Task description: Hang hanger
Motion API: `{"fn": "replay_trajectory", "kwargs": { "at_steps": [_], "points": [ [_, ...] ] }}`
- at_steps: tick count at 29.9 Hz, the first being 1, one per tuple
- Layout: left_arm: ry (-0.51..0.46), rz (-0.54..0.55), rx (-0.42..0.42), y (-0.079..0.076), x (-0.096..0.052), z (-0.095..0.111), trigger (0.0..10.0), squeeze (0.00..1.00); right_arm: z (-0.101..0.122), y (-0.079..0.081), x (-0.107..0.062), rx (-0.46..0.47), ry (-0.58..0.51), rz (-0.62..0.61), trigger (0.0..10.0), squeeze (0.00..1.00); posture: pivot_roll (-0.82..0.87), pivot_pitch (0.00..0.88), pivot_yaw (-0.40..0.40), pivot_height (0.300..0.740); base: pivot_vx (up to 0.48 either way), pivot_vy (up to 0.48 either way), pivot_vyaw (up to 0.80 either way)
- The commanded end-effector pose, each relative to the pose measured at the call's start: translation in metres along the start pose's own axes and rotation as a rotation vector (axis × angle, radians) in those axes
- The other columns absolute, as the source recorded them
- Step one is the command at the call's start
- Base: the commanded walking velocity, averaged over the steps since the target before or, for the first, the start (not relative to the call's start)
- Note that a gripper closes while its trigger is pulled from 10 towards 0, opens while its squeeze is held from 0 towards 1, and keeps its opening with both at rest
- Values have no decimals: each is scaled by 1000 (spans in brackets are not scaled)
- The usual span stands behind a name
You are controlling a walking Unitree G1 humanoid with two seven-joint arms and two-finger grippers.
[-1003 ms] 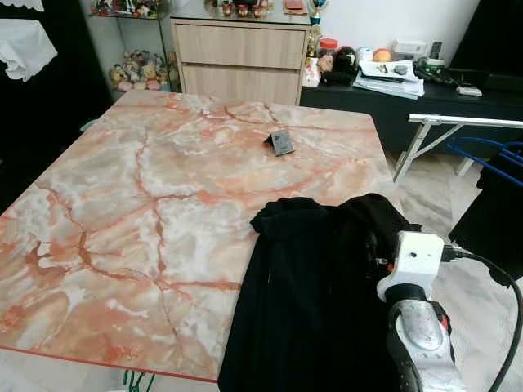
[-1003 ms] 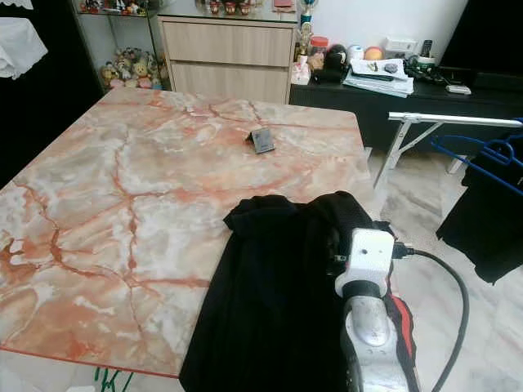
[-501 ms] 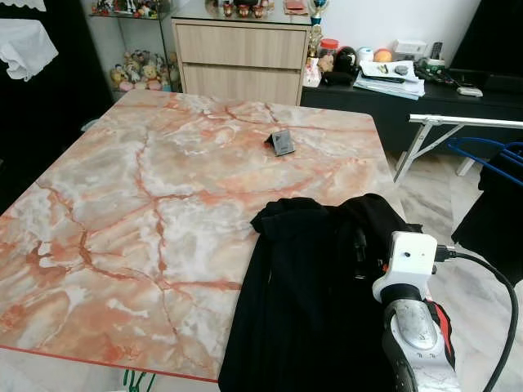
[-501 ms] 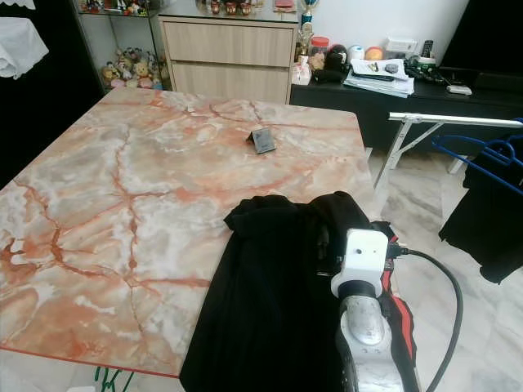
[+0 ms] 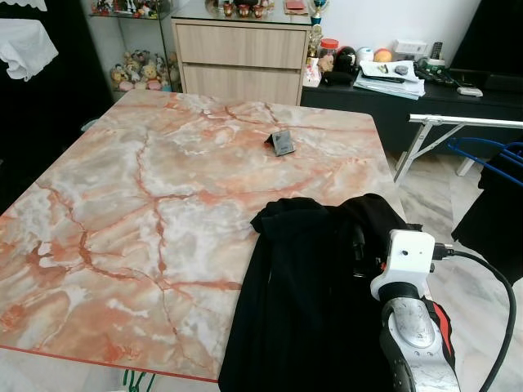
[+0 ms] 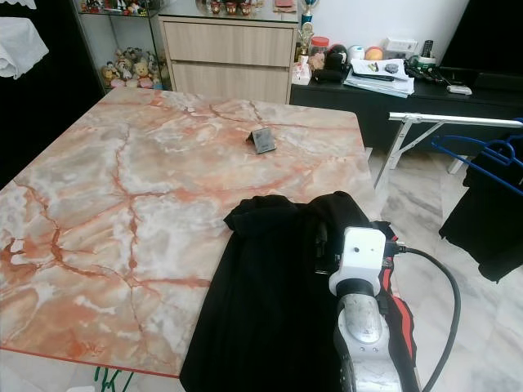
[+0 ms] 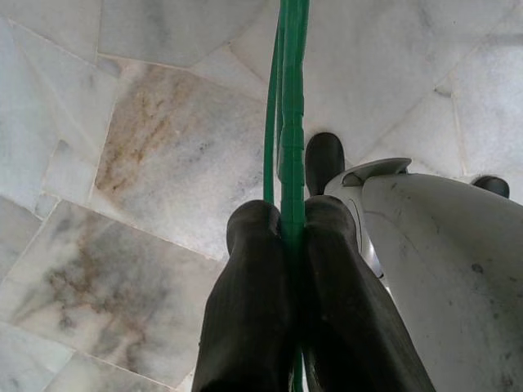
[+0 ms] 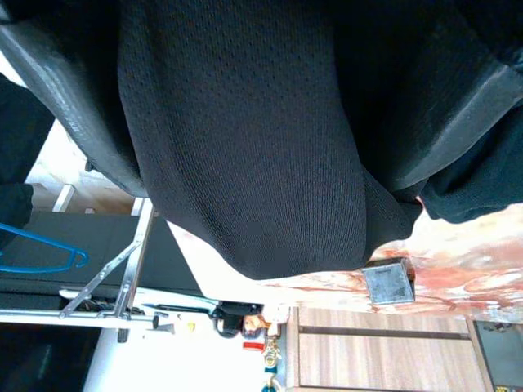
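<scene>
A black garment (image 5: 310, 278) lies over the near right corner of the marble table (image 5: 147, 180) and hangs off its front edge. My right gripper (image 5: 359, 245) is pushed into the garment's right side. In the right wrist view its fingers (image 8: 73, 106) stand wide apart, with the black mesh cloth (image 8: 261, 147) bulging between them. My left gripper (image 7: 282, 237) hangs low over the marble floor, shut on a green hanger (image 7: 290, 98) whose wire runs out past the fingertips. A bit of green (image 5: 135, 380) shows under the table's front edge.
A small dark object (image 5: 282, 143) sits on the far part of the table. A white rack (image 5: 458, 122) with a blue hanger (image 5: 482, 155) and dark clothes (image 5: 498, 212) stands to the right. A wooden cabinet (image 5: 241, 57) and a cluttered black sideboard (image 5: 409, 90) are behind.
My right arm has shifted a little to the left and forward, deeper into the black garment. The garment and table stay as they were.
</scene>
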State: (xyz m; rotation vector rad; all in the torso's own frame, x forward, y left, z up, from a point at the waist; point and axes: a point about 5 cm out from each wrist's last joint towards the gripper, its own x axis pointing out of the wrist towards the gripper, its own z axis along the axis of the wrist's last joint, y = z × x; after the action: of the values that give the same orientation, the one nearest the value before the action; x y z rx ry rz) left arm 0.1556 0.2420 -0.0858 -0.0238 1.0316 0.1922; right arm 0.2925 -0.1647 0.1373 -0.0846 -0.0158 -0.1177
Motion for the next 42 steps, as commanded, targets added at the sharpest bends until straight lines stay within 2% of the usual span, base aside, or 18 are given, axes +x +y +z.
{"fn": "replay_trajectory", "kwargs": {
  "at_steps": [1, 32, 42],
  "points": [
    [29, 8, -5, 4, -2, -9, 10000, 0, 4, 3, 1, 1, -11, 4, 10000, 0, -17, 93, -12, 740, 0, 0, 0],
    [31, 14, -7, 7, -2, -8, 10000, 0, 3, 4, 2, 9, -9, 1, 10000, 0, -12, 102, -10, 740, -237, 0, 0],
    [31, 9, -9, 2, -1, -10, 10000, 0, 3, 4, 3, 11, -10, -7, 10000, 0, -10, 103, -11, 740, -269, 0, 0]
  ]
}}
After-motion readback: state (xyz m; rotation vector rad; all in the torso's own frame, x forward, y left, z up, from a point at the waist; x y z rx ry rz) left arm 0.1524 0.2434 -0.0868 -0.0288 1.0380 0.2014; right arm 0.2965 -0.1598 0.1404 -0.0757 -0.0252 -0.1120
